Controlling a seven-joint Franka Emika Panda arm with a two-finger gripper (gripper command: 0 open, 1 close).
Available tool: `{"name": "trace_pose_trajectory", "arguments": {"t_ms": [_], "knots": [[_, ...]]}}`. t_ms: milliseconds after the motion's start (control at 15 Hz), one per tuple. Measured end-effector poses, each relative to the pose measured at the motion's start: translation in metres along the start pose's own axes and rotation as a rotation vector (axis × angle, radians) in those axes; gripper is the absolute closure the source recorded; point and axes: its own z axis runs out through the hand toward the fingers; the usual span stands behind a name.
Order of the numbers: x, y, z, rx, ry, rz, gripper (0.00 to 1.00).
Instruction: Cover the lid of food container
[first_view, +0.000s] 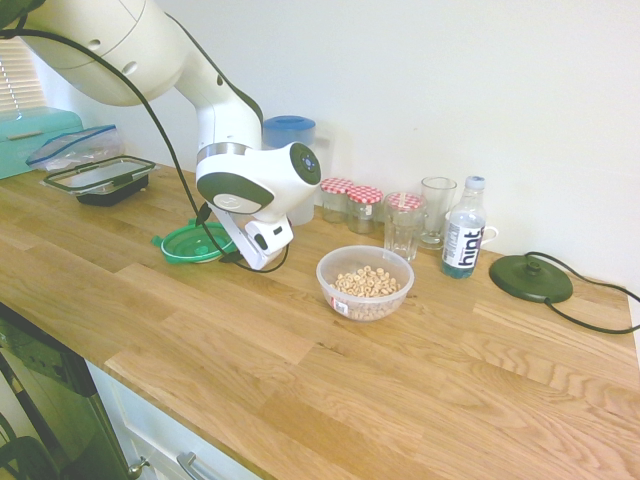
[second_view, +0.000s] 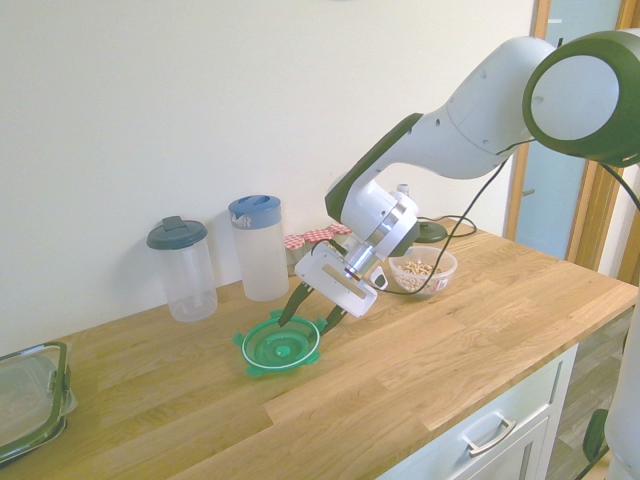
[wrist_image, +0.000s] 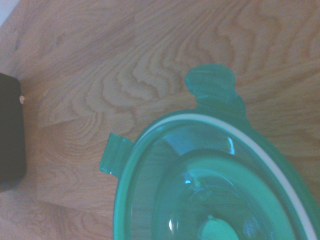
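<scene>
Nearby, claw (second_view: 308, 312) spread above green lid (second_view: 281, 345), tub (second_view: 423, 271) well apart, bare wood between.

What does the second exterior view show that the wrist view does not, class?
Only the second exterior view: the end effector, its fingers spread open over the green lid; the tub of cereal rings; the blue-lidded pitcher; the grey-lidded pitcher.

Only the wrist view: a close look at the lid's snap tabs, with wood grain beside them.

Both: the green lid, its pale ring, and the wooden countertop.
</scene>
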Motion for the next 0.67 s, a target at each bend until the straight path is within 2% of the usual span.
{"name": "trace_pose_trajectory", "arguments": {"t_ms": [267, 667], "knots": [[0.003, -0.009, 0.013, 0.030, -0.026, 0.020, 1.00], [0.011, -0.003, 0.014, 0.025, -0.036, 0.039, 1.00]]}}
